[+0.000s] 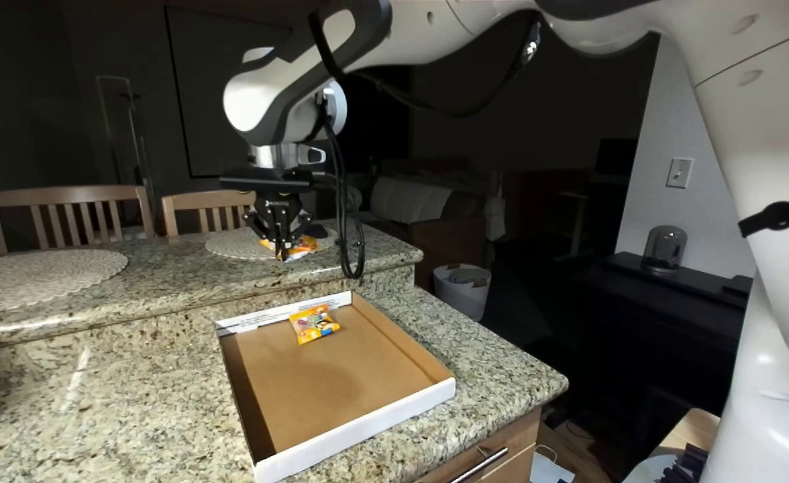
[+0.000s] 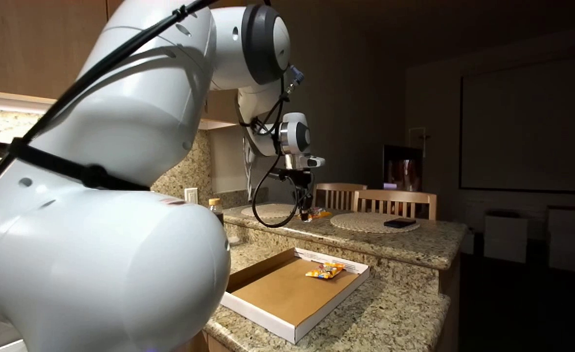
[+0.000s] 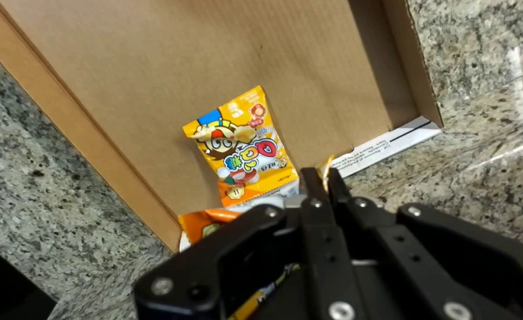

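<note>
My gripper (image 1: pixel 282 255) is shut on an orange candy packet (image 1: pixel 305 244), held above the raised counter near a round woven mat. In the wrist view, a thin yellow edge shows between the fingertips of the gripper (image 3: pixel 324 174). The orange end of the held packet (image 3: pixel 203 225) sticks out on the left, and the fingers hide much of it. A second yellow-orange candy packet (image 3: pixel 243 151) lies flat inside a shallow cardboard box (image 1: pixel 361 433), near its far wall. That loose packet (image 2: pixel 325 270) sits apart from the gripper, lower down.
The box stands on the lower granite counter (image 1: pixel 133 402), against the step to the raised counter (image 1: pixel 166 285). Woven mats (image 1: pixel 39 278) lie up there, one with a dark flat object (image 2: pixel 400 223). Wooden chairs (image 1: pixel 66 201) stand behind. A bottle (image 2: pixel 215 205) is near the arm.
</note>
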{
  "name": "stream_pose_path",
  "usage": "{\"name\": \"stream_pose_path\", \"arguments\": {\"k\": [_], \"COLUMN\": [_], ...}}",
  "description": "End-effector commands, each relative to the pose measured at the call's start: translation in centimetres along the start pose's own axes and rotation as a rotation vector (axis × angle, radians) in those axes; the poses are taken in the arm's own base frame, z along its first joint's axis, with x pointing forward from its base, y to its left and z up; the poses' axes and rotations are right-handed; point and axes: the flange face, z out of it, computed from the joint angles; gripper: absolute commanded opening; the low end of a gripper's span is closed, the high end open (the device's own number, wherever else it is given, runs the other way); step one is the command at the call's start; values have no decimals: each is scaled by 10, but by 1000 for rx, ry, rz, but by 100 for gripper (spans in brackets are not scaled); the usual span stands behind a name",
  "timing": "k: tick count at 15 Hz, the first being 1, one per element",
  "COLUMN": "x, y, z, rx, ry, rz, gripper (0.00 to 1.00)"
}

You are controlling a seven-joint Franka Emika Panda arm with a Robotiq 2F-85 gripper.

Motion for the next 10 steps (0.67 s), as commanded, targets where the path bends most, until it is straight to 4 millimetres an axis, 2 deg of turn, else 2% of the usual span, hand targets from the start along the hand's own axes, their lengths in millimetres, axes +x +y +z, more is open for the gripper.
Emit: {"name": "stream_pose_path", "arguments": {"k": [1,6,10], "x": [25,46,71], "y": [-15,-33,-40], "z": [13,44,50], "rx": [24,62,81], "ry": [-25,-72,-55], "rz": [4,66,100], "gripper": [5,4,4]}}
